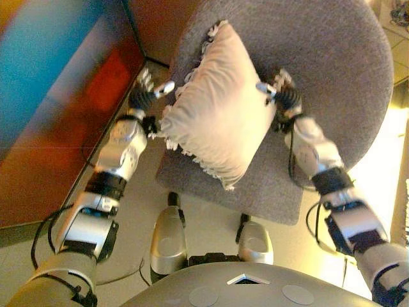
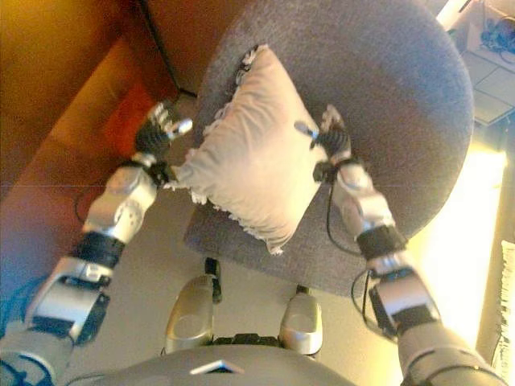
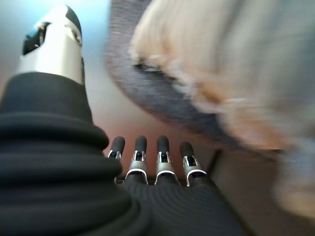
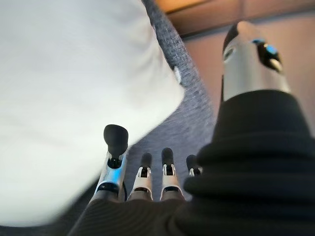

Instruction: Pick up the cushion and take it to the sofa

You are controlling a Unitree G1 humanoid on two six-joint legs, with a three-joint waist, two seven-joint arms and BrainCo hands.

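A cream cushion with a fringed edge lies on a grey round armchair, also in the right eye view. My left hand is open beside the cushion's left edge, just off the chair, with a small gap to the cushion. My right hand is open at the cushion's right edge, over the chair seat. In the left wrist view the fingers are straight, with the cushion beyond. In the right wrist view the fingers are straight beside the cushion.
A reddish-brown wall or cabinet face runs along the left, close to my left arm. The chair's front edge is just ahead of me. Pale floor lies between chair and wall.
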